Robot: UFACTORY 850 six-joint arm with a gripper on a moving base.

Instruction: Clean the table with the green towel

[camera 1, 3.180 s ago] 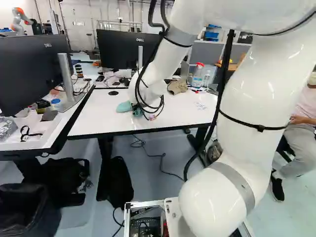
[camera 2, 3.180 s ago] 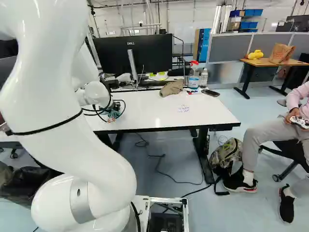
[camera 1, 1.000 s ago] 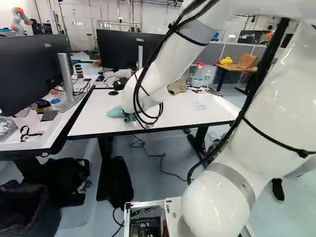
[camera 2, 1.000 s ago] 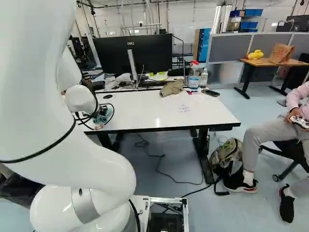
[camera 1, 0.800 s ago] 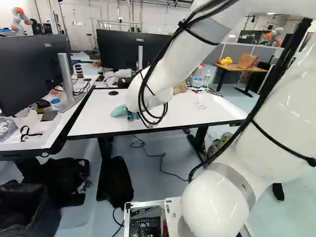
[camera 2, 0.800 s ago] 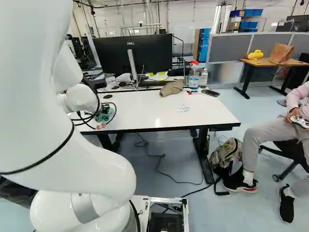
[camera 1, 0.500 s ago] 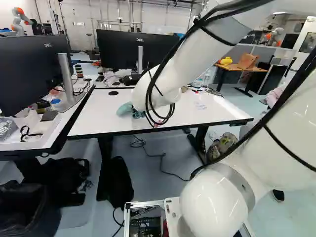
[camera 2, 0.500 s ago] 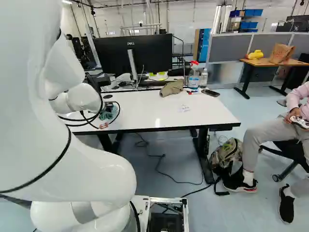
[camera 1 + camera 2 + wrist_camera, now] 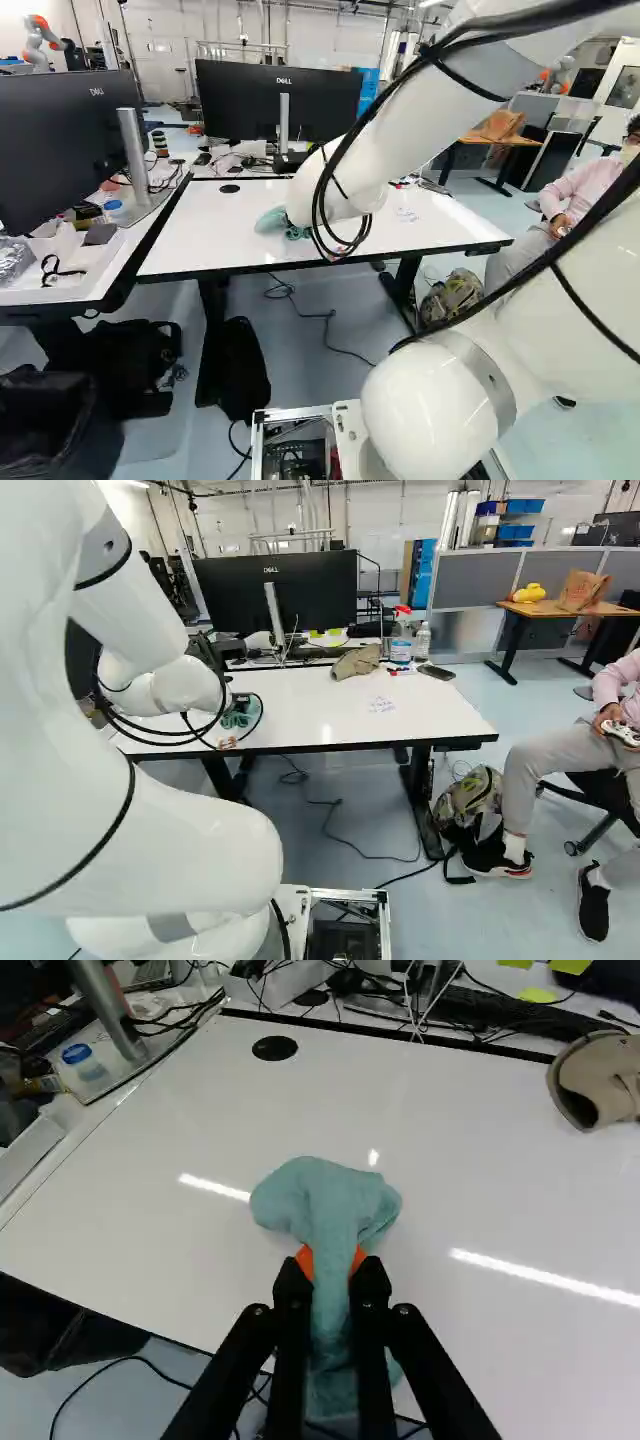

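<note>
With the black two-fingered gripper (image 9: 332,1262) pinching the bunched green cloth towel (image 9: 322,1200) over the white rectangular tabletop (image 9: 470,1180) near its front edge, light, even pressure in overlapping strokes should clear the faint blue scribble (image 9: 381,705) without scraping.

And here on the long white table (image 9: 330,705), the soft green cloth towel (image 9: 320,1200) lies toward the front left, with a flat round black disc (image 9: 275,1048) behind it. Over to the back right, a crumpled beige cloth cap (image 9: 357,662), then the clear red-topped spray bottle (image 9: 401,645) to its right! Behind the table stands a wide black monitor (image 9: 275,595).
</note>
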